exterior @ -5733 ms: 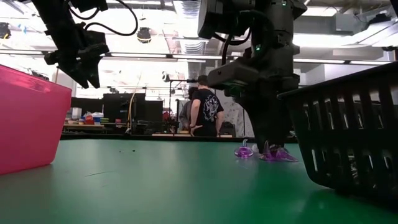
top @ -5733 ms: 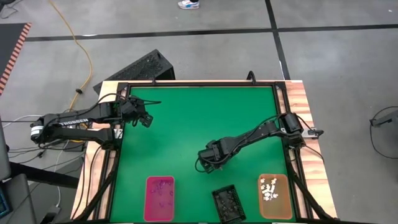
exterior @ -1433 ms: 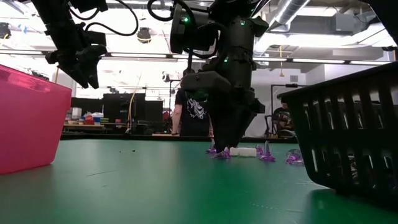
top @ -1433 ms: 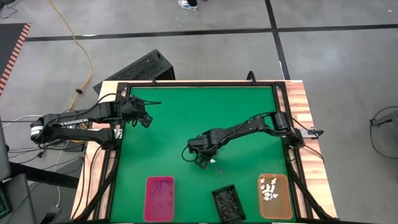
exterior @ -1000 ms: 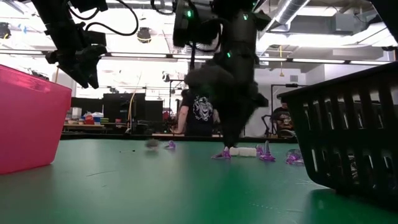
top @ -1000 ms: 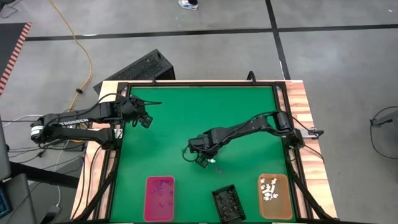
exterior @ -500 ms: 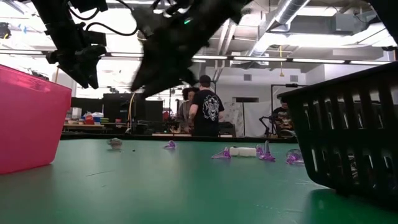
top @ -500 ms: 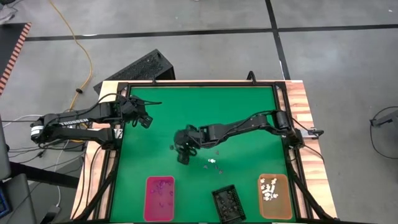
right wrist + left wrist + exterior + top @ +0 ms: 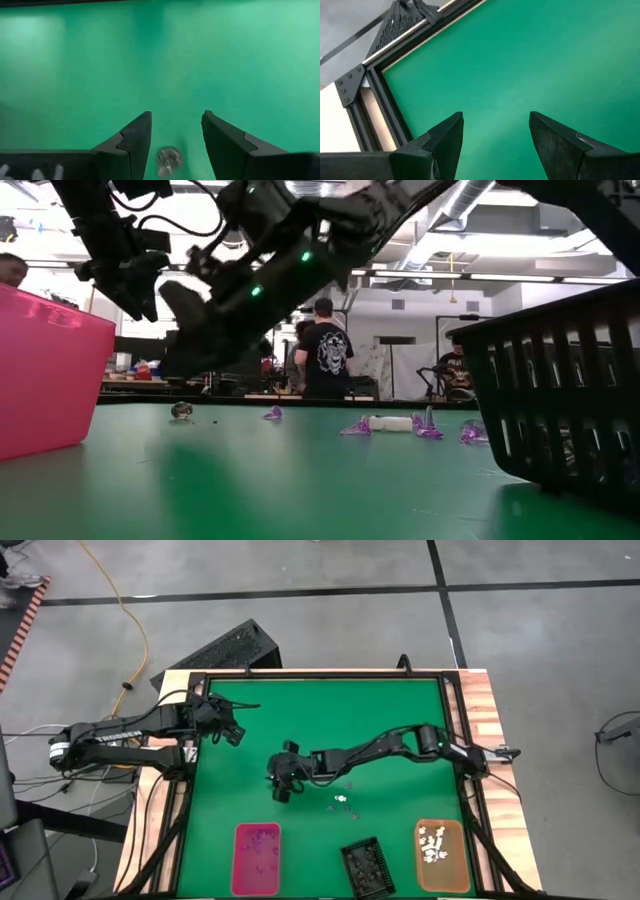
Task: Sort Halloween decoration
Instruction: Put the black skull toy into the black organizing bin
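The right end effector point(image 9: 175, 132) hangs over mid-tabletop point(image 9: 400, 720), fingers spread and empty, a small grey trinket point(image 9: 167, 161) lying loose between them, likely lined up for a pick. It is too blurred to tell its long axis. Purple and white trinkets point(image 9: 343, 799) lie scattered at four o'clock. The left end effector point(image 9: 495, 130), open and empty, waits at ten o'clock.

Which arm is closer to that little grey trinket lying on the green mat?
The right pincer: it hovers open right over the grey trinket. The left pincer waits near the table's far-left corner.
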You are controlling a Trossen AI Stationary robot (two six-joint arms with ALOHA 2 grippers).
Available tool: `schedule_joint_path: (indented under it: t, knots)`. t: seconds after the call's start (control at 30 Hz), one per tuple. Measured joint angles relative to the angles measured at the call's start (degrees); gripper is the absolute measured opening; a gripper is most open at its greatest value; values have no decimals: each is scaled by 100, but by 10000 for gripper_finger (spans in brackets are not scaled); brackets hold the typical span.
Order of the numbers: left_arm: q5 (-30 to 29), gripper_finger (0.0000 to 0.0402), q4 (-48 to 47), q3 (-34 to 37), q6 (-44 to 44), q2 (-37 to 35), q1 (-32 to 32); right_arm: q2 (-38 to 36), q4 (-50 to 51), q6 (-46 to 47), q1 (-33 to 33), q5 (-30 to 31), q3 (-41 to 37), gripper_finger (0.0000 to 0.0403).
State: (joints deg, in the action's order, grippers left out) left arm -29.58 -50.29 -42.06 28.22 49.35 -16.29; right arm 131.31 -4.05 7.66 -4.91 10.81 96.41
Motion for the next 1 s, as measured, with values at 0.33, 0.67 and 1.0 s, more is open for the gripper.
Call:
schedule_joint_path:
  t: [0.33, 0.67, 1.0]
  knots:
    - [-23, 219, 58, 20, -106, 213, -42, 385, 207, 343, 13, -20, -10, 193]
    - [-39, 219, 105, 20, -107, 387, -42, 734, 435, 952, -61, 2, 16, 120]
    - [-79, 219, 127, 20, -178, 393, -42, 103, 1075, 1055, -241, -50, -36, 113]
